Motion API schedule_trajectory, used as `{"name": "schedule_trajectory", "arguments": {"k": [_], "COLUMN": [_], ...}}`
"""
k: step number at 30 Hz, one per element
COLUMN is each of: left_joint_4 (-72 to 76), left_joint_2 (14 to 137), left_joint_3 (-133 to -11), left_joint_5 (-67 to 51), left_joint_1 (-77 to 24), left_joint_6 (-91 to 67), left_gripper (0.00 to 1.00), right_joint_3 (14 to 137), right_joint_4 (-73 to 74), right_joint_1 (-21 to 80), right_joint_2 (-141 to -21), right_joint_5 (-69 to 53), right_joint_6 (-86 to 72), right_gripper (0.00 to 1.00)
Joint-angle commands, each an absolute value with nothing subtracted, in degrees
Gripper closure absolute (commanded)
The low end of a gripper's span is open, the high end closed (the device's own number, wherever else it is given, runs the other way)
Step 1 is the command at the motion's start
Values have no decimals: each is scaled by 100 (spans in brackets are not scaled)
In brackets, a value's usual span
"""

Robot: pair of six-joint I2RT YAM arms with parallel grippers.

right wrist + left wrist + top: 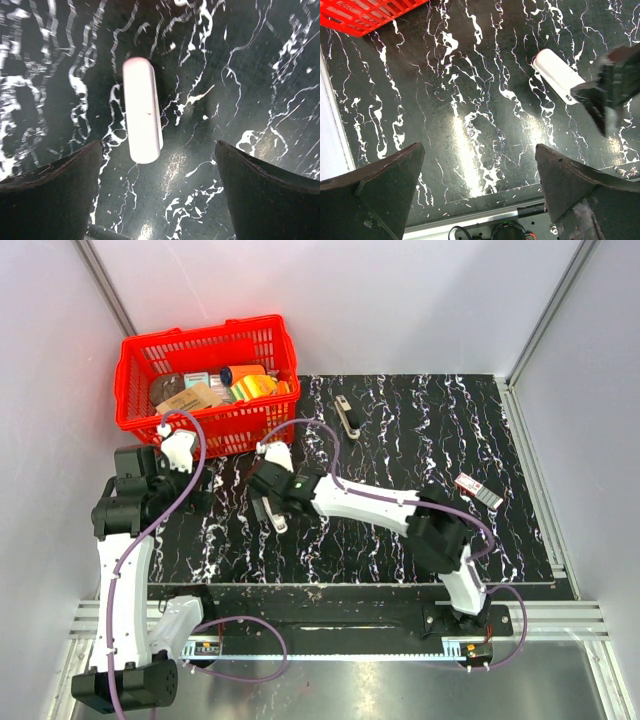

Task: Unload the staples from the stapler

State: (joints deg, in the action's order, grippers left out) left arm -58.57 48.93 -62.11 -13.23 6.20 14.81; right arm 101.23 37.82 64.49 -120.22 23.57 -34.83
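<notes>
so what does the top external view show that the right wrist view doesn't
Only the top external view shows the red basket, the stapler and the small pinkish-red box. Only the right wrist view shows the white stick close up, lying flat on the mat ahead of its own wide-open fingers. Both share the black marbled mat and that stick, though from above it is barely visible.

Robotics lab test cell: white panel walls (350,300) in aluminium framing (548,308) enclose a black marbled tabletop (400,440); two robot arms (365,502) stand bolted at its near edge.
</notes>
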Motion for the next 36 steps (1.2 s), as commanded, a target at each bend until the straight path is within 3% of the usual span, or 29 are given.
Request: {"name": "schedule_trajectory", "arguments": {"k": [1,3,6,8,10,12,16,17,19,21,22,24,25,26,29,36], "left_joint_4": [-5669,-5669,-5599,-5494,-5449,-5475,-5519,-5520,-5555,-5563,-5590,-5642,-5669,-5678,-5669,-5704], "left_joint_2": [4974,5071,5045,4922,4861,4895,4957,4966,4957,4913,4896,4887,4904,4896,4869,4816], "left_joint_3": [-6460,-6443,-6346,-6284,-6275,-6293,-6337,-6328,-6337,-6311,-6284,-6284,-6275,-6267,-6214,-6214], "left_joint_5": [-1406,-1424,-1459,-1494,-1520,-1529,-1503,-1468,-1424,-1424,-1433,-1415,-1406,-1380,-1266,-932], "left_joint_1": [685,686,686,686,686,686,686,686,686,686,686,686,686,686,686,686], "left_joint_6": [1398,1354,1327,1301,1318,1345,1362,1345,1362,1397,1424,1450,1450,1468,1459,1459], "left_gripper": [1,1,1,3,10,27,90,100,100,100,100,84,67,43,2,1], "right_joint_3": [9687,9651,9737,10070,10239,10431,11958,12118,11911,11245,10963,10496,10398,10371,10415,10617], "right_joint_4": [2875,2883,2996,3460,3804,4129,5710,5887,5723,5040,4732,4352,4272,4245,4254,3990], "right_joint_1": [6303,6109,6091,6091,6091,6091,6108,6108,6100,6100,6100,6091,6100,6100,6100,6100], "right_joint_2": [-10987,-10969,-11003,-11170,-11294,-11390,-12101,-12163,-12051,-11700,-11576,-11426,-11443,-11496,-11689,-12075], "right_joint_5": [1939,1172,1571,2098,2276,2189,2451,2530,2497,1876,1646,1399,1337,1240,994,642], "right_joint_6": [-2403,-2075,-1793,-1758,-1723,-1705,-2144,-2171,-2267,-2206,-2250,-2390,-2425,-2443,-2557,-2786], "right_gripper": [1,14,71,99,100,100,100,100,100,100,94,28,15,7,2,10]}}
